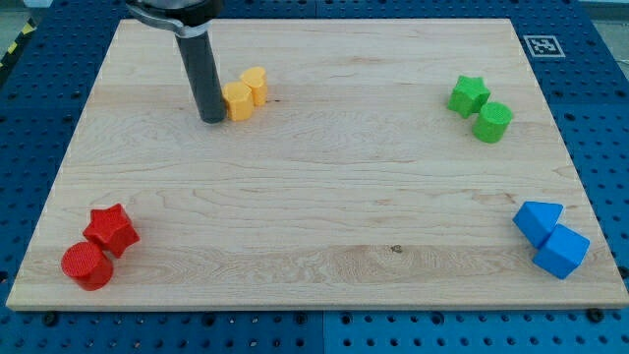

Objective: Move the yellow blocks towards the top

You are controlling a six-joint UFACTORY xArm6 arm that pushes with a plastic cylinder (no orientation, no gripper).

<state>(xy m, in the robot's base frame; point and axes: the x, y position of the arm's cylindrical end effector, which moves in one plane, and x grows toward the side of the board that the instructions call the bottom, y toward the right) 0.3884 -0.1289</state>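
Nearest the bottom edge of the wooden board (314,197), two pairs of blocks sit in the bottom corners. In the bottom left corner a red cylinder (86,265) lies closest to the edge, with a red star (110,229) touching it just above and to the right. In the bottom right corner a blue cube (562,251) sits lowest, and a blue wedge-like block (539,219) touches it on its upper left side.

Farther up, near the right edge and toward the top right corner, a green cylinder (492,122) rests just below and to the right of a green star (469,94); the two touch or nearly touch.

Toward the top edge, left of the middle, are the two yellow blocks. The nearer one (237,100) is a deeper, orange-tinged yellow with a faceted outline, and the farther yellow block (255,85) stands against its upper right side; their exact shapes are hard to make out.

My tip (212,119) rests on the board just beside the left side of the nearer yellow block, touching it or very close to it. The dark rod rises from there toward the top edge. The arm carries no hand or jaws, only this rod, so it grips nothing.

A black-and-white marker tag (542,44) sits in the top right corner.
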